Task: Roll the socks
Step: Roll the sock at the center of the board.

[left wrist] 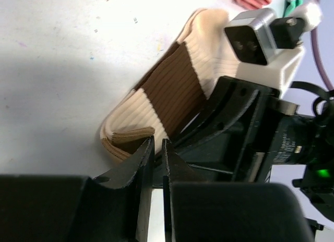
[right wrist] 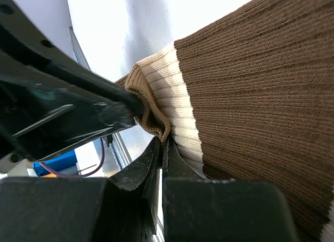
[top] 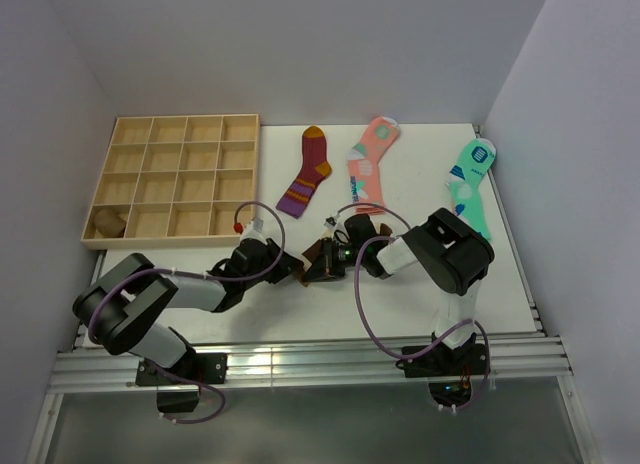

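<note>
The beige sock (left wrist: 206, 41) with a dark brown band lies folded on the white table between the two grippers; it also shows in the top view (top: 318, 252) and fills the right wrist view (right wrist: 250, 96). A tan-brown layer (left wrist: 117, 148) shows at its near edge; I cannot tell whether this is the second sock. My left gripper (left wrist: 156, 143) (top: 293, 267) is shut at that tan edge. My right gripper (right wrist: 163, 142) (top: 328, 259) is shut on the same tan fold from the other side. The two grippers' tips nearly touch.
A wooden compartment tray (top: 180, 239) stands at the back left, with a brown lump (top: 108, 221) in its near-left cell. A maroon striped sock (top: 308, 174), a pink sock (top: 368, 164) and a mint-green sock (top: 470, 184) lie along the back of the table.
</note>
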Controlling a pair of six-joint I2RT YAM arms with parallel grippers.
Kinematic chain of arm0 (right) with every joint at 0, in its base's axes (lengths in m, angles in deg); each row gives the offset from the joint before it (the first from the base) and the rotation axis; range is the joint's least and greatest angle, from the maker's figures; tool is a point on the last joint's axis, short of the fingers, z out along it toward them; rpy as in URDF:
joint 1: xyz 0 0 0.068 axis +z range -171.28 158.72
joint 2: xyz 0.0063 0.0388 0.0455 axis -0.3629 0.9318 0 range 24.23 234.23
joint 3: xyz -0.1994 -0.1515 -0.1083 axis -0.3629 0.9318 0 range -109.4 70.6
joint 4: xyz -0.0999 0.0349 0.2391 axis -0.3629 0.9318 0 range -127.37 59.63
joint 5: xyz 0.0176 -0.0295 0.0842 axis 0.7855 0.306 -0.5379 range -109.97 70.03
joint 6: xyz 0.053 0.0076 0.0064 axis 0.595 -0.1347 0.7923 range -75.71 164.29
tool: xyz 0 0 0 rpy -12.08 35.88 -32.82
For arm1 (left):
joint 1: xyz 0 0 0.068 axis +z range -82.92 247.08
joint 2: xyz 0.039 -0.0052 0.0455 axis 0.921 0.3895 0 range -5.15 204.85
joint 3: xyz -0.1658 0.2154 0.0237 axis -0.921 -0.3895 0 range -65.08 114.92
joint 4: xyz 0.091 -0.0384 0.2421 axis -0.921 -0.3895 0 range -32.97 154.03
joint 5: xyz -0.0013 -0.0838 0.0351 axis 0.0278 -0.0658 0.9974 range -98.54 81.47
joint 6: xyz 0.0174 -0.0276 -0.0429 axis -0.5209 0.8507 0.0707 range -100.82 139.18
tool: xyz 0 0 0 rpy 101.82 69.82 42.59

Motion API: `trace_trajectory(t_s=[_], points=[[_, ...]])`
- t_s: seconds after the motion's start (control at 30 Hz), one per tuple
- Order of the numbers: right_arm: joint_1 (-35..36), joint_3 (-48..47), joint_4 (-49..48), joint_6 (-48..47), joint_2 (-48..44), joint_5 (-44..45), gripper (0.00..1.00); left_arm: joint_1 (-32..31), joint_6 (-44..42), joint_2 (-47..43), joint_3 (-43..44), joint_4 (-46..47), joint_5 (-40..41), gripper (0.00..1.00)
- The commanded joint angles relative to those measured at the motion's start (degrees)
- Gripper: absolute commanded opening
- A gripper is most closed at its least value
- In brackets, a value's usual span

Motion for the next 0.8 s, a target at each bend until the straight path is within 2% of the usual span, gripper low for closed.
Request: trace_trajectory(t_s=[0.0, 0.4, 0.43, 0.53, 0.63, 0.67, 0.77], points=[[-0.44, -0.36, 4.33, -2.13, 2.17, 3.50, 0.00, 0.29, 0.15, 2.13, -1.19, 6.43, -1.17, 0.17], [-0.53, -0.27, 4.86, -1.69, 1.64, 3.58, 0.00, 0.64, -0.82, 7.75, -3.13, 15.66, -0.91, 0.15], [-0.53, -0.27, 5.21, -1.95, 1.38, 3.84, 0.02, 0.73, -0.82, 8.28, -2.87, 15.58, -0.91, 0.14], [-0.44, -0.18, 7.23, -3.79, -0.55, 5.60, 0.18, 0.82, -0.65, 10.12, -2.42, 15.93, -1.00, 0.13], [-0.36, -0.09, 10.56, -6.17, -3.89, 7.18, 0.26, 0.82, -0.56, 10.83, -2.42, 15.58, -1.35, 0.11], [-0.35, -0.09, 12.75, -7.57, -5.99, 8.93, 0.31, 0.82, -0.56, 10.84, -2.42, 15.23, -1.52, 0.07], [0.17, -0.27, 18.47, -10.90, -11.25, 14.45, 0.34, 0.82, -0.91, 10.57, -2.07, 13.39, -1.70, 0.06]])
